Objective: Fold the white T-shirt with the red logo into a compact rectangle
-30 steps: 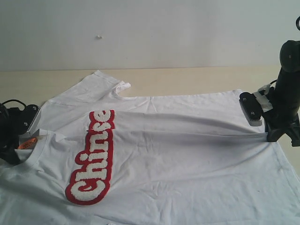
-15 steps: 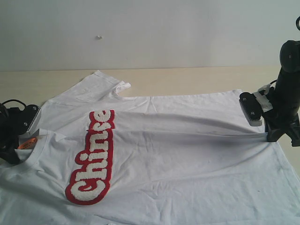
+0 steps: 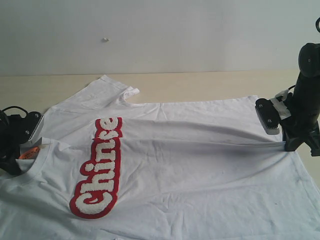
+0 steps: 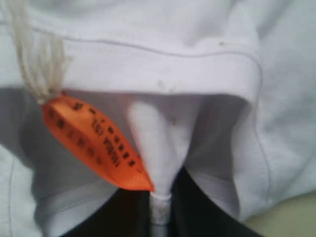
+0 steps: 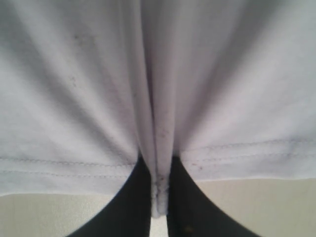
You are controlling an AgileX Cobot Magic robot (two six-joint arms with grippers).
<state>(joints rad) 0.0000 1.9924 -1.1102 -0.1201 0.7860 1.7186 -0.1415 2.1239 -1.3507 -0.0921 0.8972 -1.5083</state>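
Nothing moved; wrist views show grippers [image 4: 160,215] [image 5: 159,195] pinching T-shirt [image 3: 200,165].

The scene is lit brightly and evenly, the exterior view is left pale and grainy, soft shadows are cast under the folds of the white T-shirt [image 3: 200,170], and both wrist views are blurred at close range.

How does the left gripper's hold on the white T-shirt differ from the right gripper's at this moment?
The left gripper pinches the white T-shirt by its ribbed collar, beside the orange neck tag; the right gripper pinches at the stitched hem. A raised ridge of cloth runs from the right gripper across the shirt; the left gripper's fold looks short. Both are shut on a narrow fold of fabric.
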